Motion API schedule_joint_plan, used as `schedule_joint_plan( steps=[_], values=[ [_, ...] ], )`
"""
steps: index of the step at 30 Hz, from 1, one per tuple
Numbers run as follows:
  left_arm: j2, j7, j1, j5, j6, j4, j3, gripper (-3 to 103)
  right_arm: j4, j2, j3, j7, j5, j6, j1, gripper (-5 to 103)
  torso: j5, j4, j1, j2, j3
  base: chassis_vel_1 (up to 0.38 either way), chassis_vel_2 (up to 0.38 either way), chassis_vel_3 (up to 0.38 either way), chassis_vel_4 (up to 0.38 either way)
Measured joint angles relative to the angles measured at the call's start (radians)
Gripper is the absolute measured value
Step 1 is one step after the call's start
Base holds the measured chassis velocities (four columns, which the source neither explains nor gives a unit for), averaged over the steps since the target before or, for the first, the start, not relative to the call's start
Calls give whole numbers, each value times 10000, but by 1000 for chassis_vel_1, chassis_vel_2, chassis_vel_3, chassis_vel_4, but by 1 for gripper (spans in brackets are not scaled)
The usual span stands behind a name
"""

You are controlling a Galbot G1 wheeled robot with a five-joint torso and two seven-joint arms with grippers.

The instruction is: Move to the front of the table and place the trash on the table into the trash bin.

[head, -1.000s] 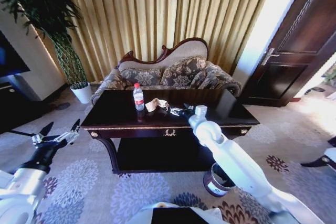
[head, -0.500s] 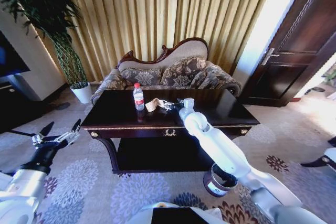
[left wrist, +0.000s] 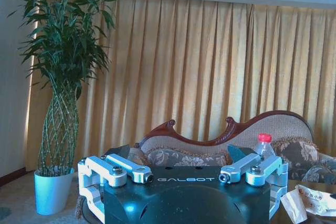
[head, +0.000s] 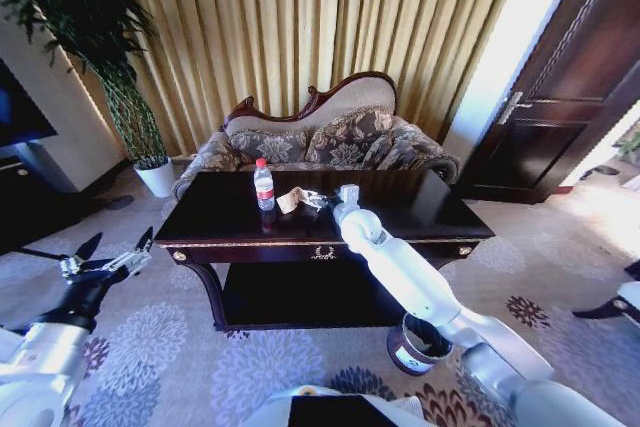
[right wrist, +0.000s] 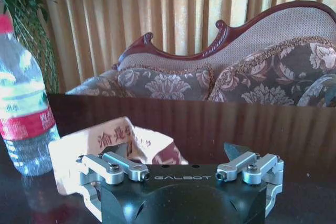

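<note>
Gold curtains back the dark worktop point(head: 420, 209), where the bottle point(head: 264, 185) stands upright, cap up. Right gripper point(head: 318, 201), fingers spread, reaches the tan paper wad point(right wrist: 113, 142) beside it. Left gripper point(head: 112, 251) hangs spread, off left.

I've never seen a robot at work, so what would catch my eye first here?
The long white right arm stretched over the dark glossy table, its right gripper, jaws open, at the crumpled tan paper wad. Beside that stands a red-capped bottle. The left gripper hangs idle at the table's left.
</note>
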State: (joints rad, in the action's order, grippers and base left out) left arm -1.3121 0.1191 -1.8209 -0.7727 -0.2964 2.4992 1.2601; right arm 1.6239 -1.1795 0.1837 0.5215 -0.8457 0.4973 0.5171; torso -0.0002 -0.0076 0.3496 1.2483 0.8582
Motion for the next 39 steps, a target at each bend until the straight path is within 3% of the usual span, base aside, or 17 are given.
schedule_joint_plan(
  steps=[16,21,24,26,27,32,34,36,39],
  values=[
    [-45,-72,41,-1,35,8,40,100,-839,-325,133,-9,843,-123,25,100,1,0,-1,0,0,0,0,0,0],
    [-100,-109,44,8,40,8,63,100,-1046,-286,194,-36,1084,-478,28,102,0,1,-1,0,0,0,0,0,0],
    [-113,-116,88,13,46,9,58,100,-1112,-227,223,-59,1157,-571,15,90,0,0,-1,0,0,0,0,0,0],
    [-114,-120,91,13,48,9,54,100,-1113,-210,223,-62,1159,-581,10,90,0,0,-1,0,0,0,0,0,0],
    [-112,-124,92,13,56,8,53,100,-1114,-188,224,-66,1159,-591,7,79,0,0,-1,0,0,0,0,0,0],
    [-84,-126,113,8,86,9,53,100,-1136,-162,223,-85,1137,-703,3,69,1,0,-1,0,0,0,0,0,0],
    [-80,-128,116,5,120,9,49,100,-1136,-159,227,-112,1115,-752,2,52,0,1,-1,0,0,0,0,0,0],
    [-80,-128,115,5,129,9,48,100,-1134,-160,228,-116,1112,-754,2,52,0,1,-1,0,0,0,0,0,0],
    [-68,-128,110,5,172,9,51,100,-1109,-154,230,-149,1095,-770,2,36,1,1,-1,0,0,0,0,0,0]
  ],
)
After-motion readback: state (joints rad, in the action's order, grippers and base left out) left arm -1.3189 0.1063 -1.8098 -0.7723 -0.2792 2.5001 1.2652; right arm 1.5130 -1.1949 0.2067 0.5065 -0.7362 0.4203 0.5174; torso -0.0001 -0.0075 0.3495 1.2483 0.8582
